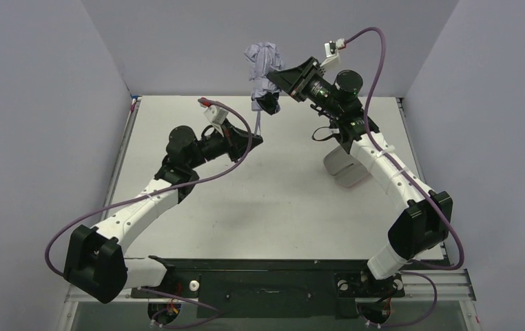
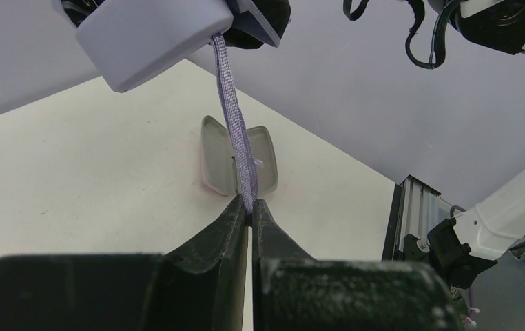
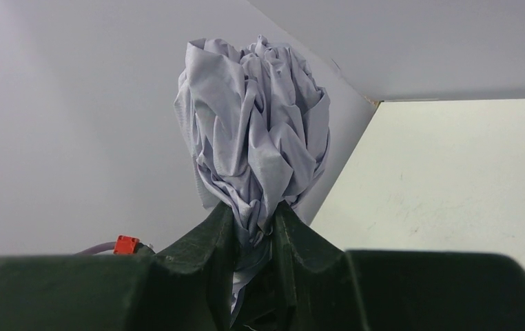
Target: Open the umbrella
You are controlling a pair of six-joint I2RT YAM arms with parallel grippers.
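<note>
**Q:** Which step is in hand?
**A:** Setup for extension. The right gripper (image 3: 253, 222) clamps the bunched canopy of the umbrella (image 1: 263, 69), which is held aloft at upper centre of the overhead frame. The left gripper (image 2: 251, 205) is closed on the strap (image 2: 235, 131) hanging from the handle (image 2: 149, 38).
**Q:** Next move?
**A:** Probably draw the two ends apart. The thin strap may slip.
**Q:** Condition?
**A:** Folded, pale lavender, crinkled. The shaft is not visible.

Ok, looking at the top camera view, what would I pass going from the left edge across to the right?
Left arm's black elbow → umbrella, held up at the back → open grey case on the table → right arm's black elbow. The claws overlap the umbrella, so they are left out.
</note>
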